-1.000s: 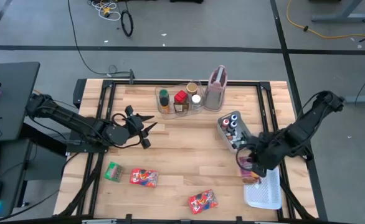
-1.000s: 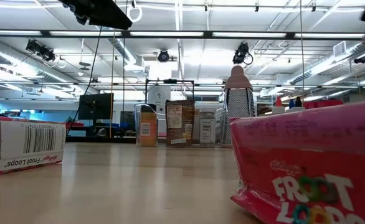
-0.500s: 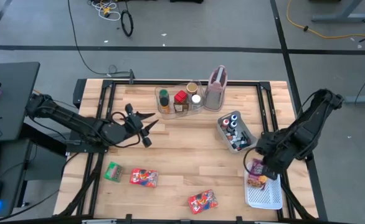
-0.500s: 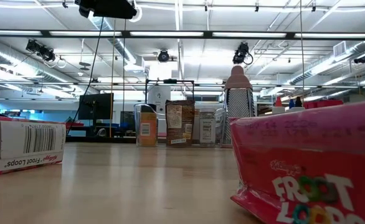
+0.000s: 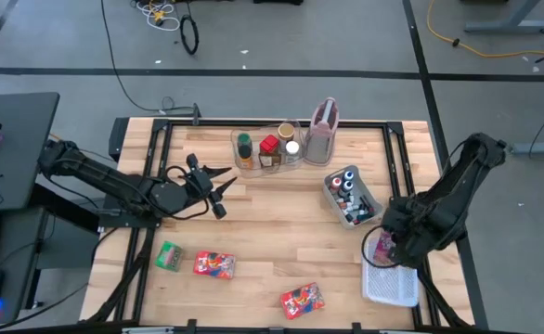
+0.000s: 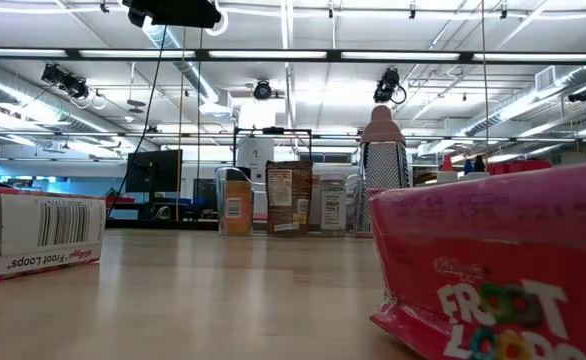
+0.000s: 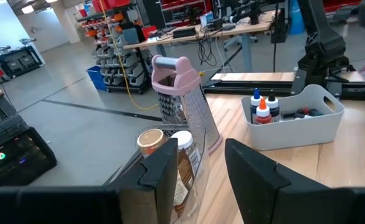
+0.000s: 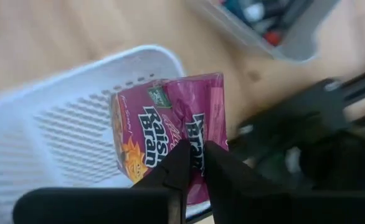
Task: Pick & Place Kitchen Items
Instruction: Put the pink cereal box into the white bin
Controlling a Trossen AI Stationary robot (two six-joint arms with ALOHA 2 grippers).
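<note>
My right gripper hangs over the far end of the white mesh basket at the table's right near corner, shut on a purple Raisin Bran packet. My left gripper hovers open and about level over the table's left middle, holding nothing. It faces the pink-topped grater. Two red Froot Loops packets and a green packet lie flat near the front edge. Spice jars stand in the clear bin. My right gripper pinches the packet between its two fingers at one edge. The fingers come from above, pointing down. The packet's printed face is turned up toward the wrist, and it spreads out beyond the fingertips above the basket's mesh. I cannot tell whether it touches the basket.
A grey bin of small capped bottles stands just far of the basket, close to my right arm. The grater and the clear bin stand at the far edge. Bare wood lies in the table's middle.
My right gripper has carried the purple packet toward the table's right near corner and a little down, turning about as it went. The packet is now over the basket's far end. My left gripper has tipped slightly without changing place.
</note>
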